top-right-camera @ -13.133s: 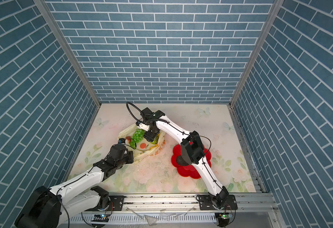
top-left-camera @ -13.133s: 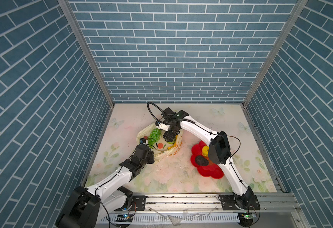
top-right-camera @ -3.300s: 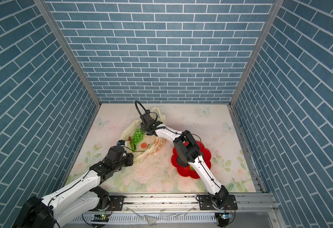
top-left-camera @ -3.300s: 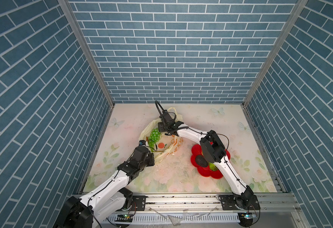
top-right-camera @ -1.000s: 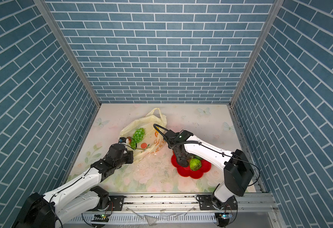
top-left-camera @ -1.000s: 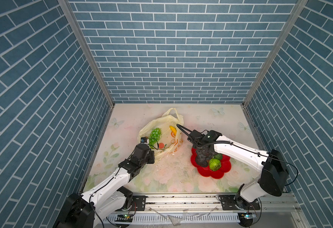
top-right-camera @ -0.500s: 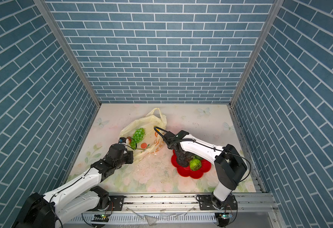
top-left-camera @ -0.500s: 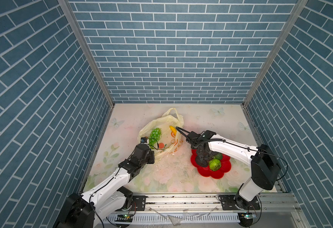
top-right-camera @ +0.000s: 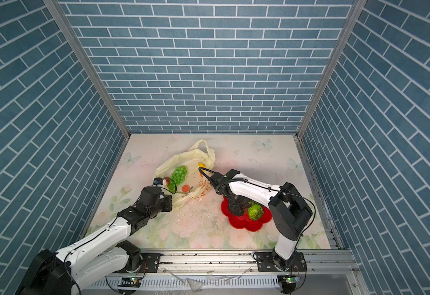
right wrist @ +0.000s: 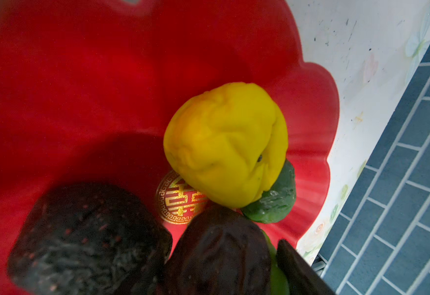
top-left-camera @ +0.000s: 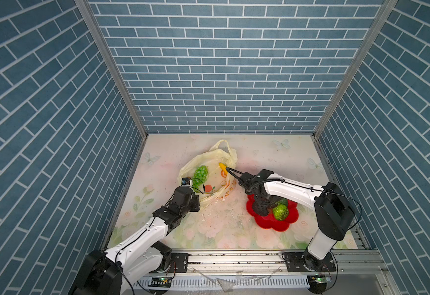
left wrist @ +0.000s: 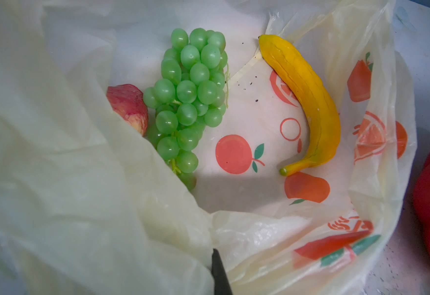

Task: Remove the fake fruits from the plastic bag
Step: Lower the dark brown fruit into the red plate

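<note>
Since a few seconds back the right gripper [top-left-camera: 259,210] has quit the mouth of the plastic bag [top-left-camera: 205,158] and come over the red plate [top-left-camera: 270,226]. Its elbow swung inward over the last half second.

Fake fruits now split two ways.
- Inside the bag, which lies open on the floral table [top-left-camera: 208,231]: green grape bunch [left wrist: 191,102]; banana [left wrist: 310,102] beside it, apart; reddish fruit [left wrist: 129,107] touching the grapes, half under a fold.
- On the plate: yellow lump [right wrist: 224,145], two dark brown bumpy ones [right wrist: 88,237], two green round ones [top-left-camera: 281,212], the darker one tucked against the lump.

Left gripper [top-left-camera: 186,183]: jaws pressed together on the bag's near rim, film draped over them, mouth held open.

Right gripper: only one finger shows in its wrist view, just beside a dark fruit. Cannot tell whether the jaws are spread or holding.

Estimate: five out, three left, so past halfway. The banana looks most exposed for the next reach.
</note>
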